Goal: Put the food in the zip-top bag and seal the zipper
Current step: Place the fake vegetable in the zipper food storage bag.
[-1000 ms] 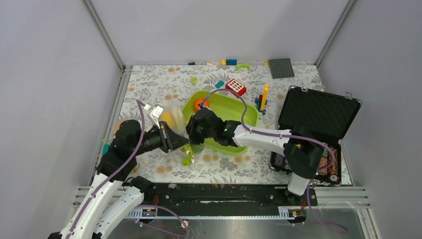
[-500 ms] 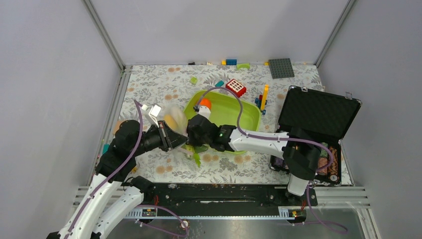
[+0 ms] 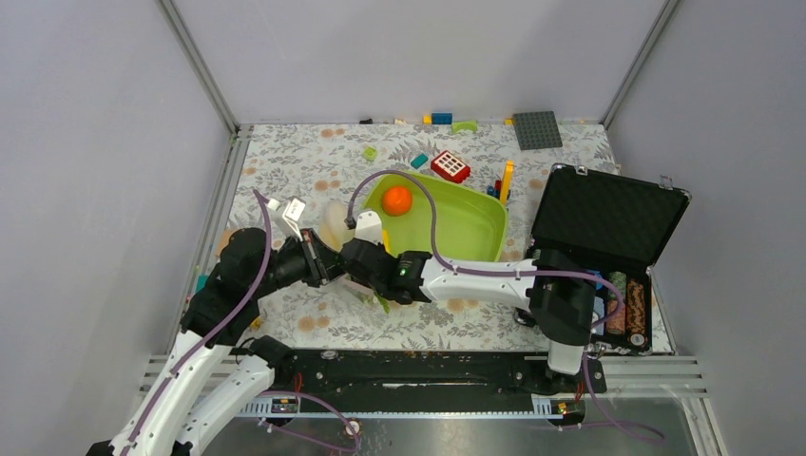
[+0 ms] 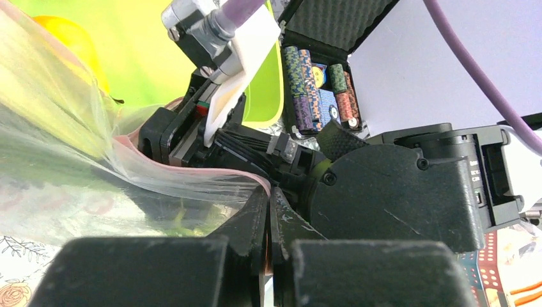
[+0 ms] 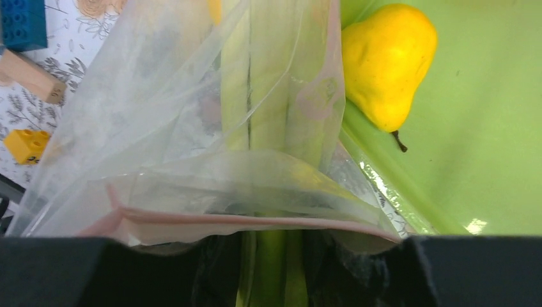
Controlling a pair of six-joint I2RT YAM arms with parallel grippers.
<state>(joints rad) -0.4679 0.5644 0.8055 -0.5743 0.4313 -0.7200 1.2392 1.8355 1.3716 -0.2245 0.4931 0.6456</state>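
The clear zip-top bag (image 3: 333,226) hangs between my two grippers. My left gripper (image 4: 270,198) is shut on the bag's pink zipper strip (image 4: 192,171) at the mouth edge. My right gripper (image 5: 275,268) is opening around the green-and-white leek (image 5: 268,115), whose stalk passes under the zipper (image 5: 255,220) into the bag. The leek's green end sticks out below the right gripper (image 3: 366,261) in the top view. A yellow pear (image 5: 387,67) lies beside the bag on the lime-green tray (image 5: 486,128). The orange-red fruit (image 3: 397,200) sits in the tray (image 3: 466,233). The cucumber is out of view.
An open black case (image 3: 608,218) with poker chips stands at the right. Loose bricks, a red-and-white block (image 3: 450,166) and a grey baseplate (image 3: 537,130) lie at the back. A blue brick (image 5: 19,22) and a yellow brick (image 5: 25,144) lie left of the bag.
My right gripper has turned at the bag mouth with the leek. The orange-red fruit now shows uncovered in the tray. My left gripper keeps its hold.
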